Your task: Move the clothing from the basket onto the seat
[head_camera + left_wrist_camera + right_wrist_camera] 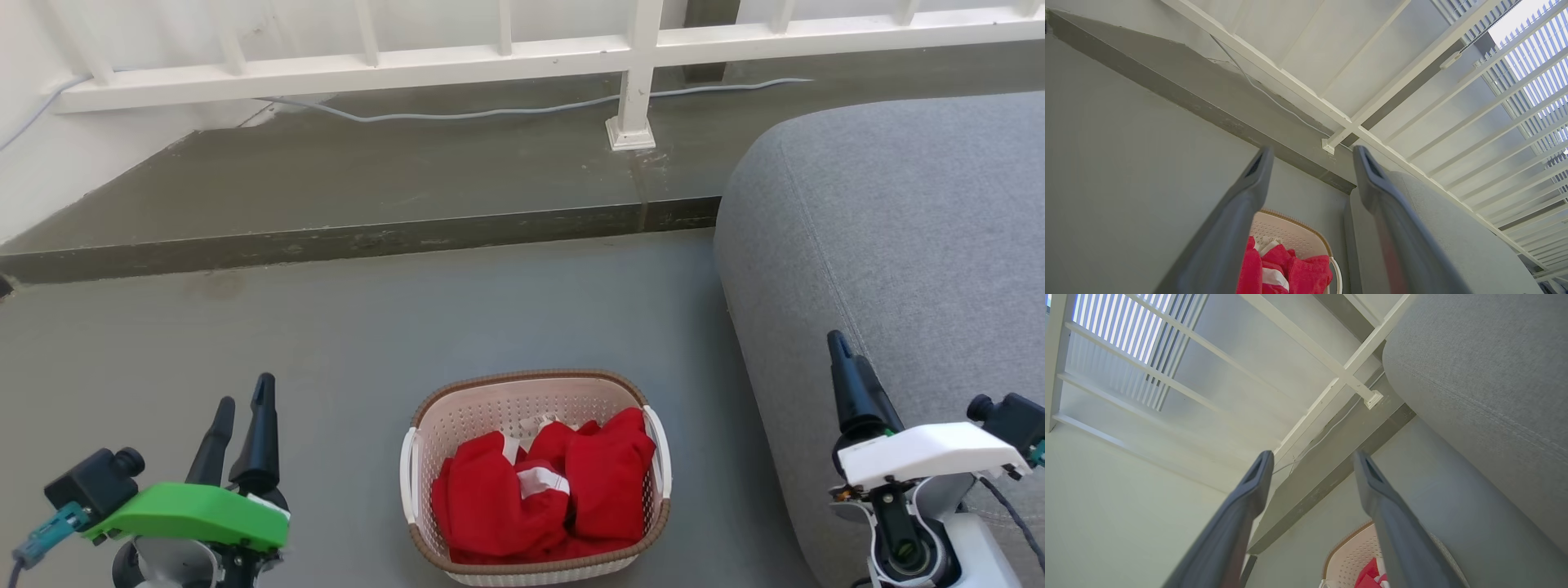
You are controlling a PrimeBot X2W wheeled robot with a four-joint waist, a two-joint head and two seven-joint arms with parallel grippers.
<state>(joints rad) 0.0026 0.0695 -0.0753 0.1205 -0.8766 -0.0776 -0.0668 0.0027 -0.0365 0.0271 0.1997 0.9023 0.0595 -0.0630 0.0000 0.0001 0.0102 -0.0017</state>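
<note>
1. Two sets of jaws stand spread and empty: left jaws at the head view's lower left, right jaws at its lower right.
2. Red clothing (543, 490) lies heaped in the laundry basket (506, 412) on the floor (326, 327), bottom centre.
3. The grey seat (898, 229) fills the right side, near the laundry basket.

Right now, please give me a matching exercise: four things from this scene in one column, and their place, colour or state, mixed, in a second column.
Column one:
1 clothing
2 basket
3 seat
4 left gripper

Column two:
a cream-white with a brown rim
b open, holding nothing
c red, lying inside the basket
d grey, on the robot's right

Pairs: 1-c, 2-a, 3-d, 4-b
</note>
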